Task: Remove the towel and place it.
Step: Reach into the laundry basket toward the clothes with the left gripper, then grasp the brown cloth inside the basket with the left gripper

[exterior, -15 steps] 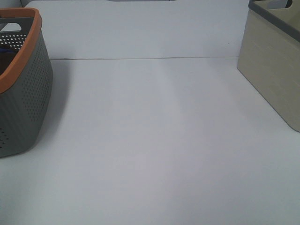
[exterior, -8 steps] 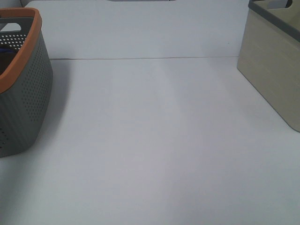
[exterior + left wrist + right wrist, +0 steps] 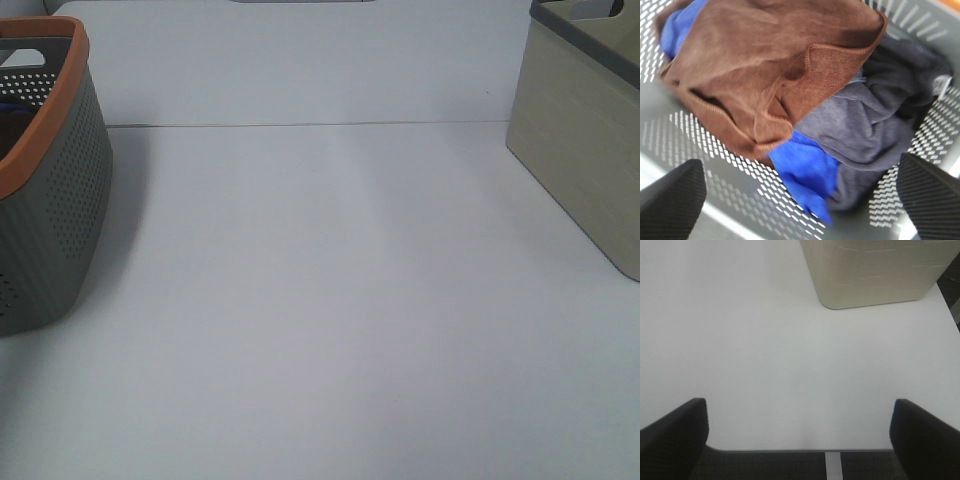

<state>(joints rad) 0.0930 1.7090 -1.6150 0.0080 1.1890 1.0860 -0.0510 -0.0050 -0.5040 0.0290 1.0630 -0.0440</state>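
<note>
Bare lab-style test bench: plain white tabletop (image 3: 330,300); perforated grey laundry basket (image 3: 60,200); beige bin (image 3: 580,150)

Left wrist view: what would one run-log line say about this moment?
left gripper: open over basket | towel: in basket atop blue cloth, ungripped | right gripper: open over table
</note>
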